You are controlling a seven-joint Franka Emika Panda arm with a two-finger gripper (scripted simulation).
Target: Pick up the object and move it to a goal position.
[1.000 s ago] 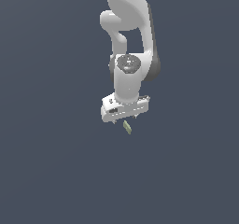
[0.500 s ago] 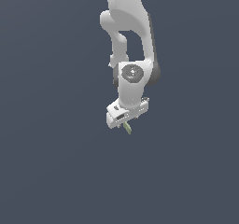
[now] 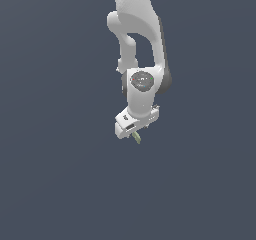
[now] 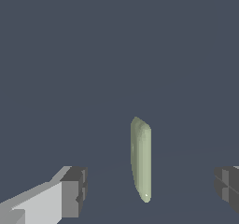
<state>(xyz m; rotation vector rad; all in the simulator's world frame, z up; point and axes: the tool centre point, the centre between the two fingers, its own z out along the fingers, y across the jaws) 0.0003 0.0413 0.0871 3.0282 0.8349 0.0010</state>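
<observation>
The white, jointed Panda arm (image 3: 137, 44) reaches down from the top of the exterior view over a plain, flat slate-grey surface (image 3: 55, 174), its wrist section turned so that the white block-shaped gripper (image 3: 134, 131) hangs tilted, its lower end toward the exterior view's left. In the wrist view the gripper's (image 4: 148, 190) two dark grey finger pads (image 4: 74, 190) stand wide apart, one at either edge of the picture, and the gap between them is far broader than the object. The small pale olive-green flattened stick with rounded ends (image 4: 141, 158) lies lengthwise between the pads, clearly apart from both and a little nearer the pad on the white finger body; neither pad touches it, so the gripper has hold of nothing. In the exterior view the same pale green stick (image 3: 137, 138) shows as a short sliver poking out just under the gripper's lower edge, slanting down toward the exterior view's right. Whether the stick rests on the grey surface or how close the fingertips are to that surface cannot be told from either view.
</observation>
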